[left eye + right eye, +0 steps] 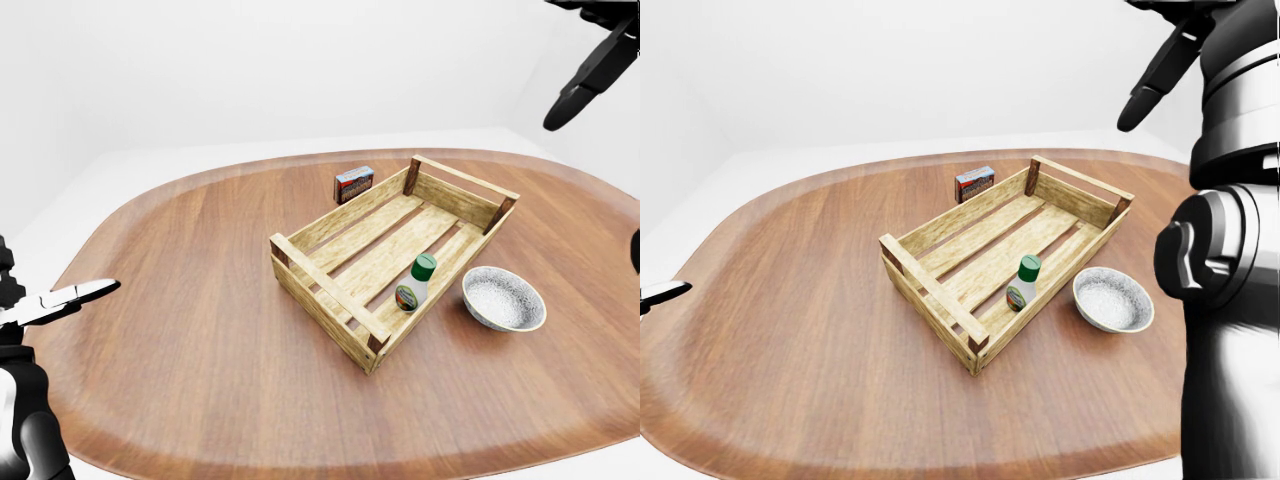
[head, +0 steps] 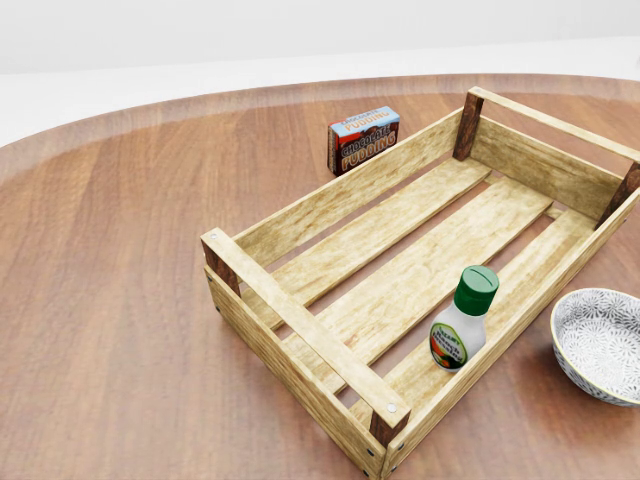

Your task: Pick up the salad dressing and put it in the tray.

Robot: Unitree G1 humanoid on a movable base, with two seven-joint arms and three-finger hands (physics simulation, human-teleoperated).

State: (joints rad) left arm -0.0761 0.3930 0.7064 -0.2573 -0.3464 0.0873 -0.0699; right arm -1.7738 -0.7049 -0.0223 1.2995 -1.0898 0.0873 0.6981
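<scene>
Salad dressing point(image 2: 463, 320) stands inside the tray point(image 2: 300, 330), beside a bowl point(image 2: 600, 343).

A pudding box point(image 2: 364, 139) stands on the wooden table point(image 2: 120, 260) toward the top of the head view. A white patterned bowl point(image 2: 603, 343) sits on the table at the right edge, well apart from the box.
</scene>
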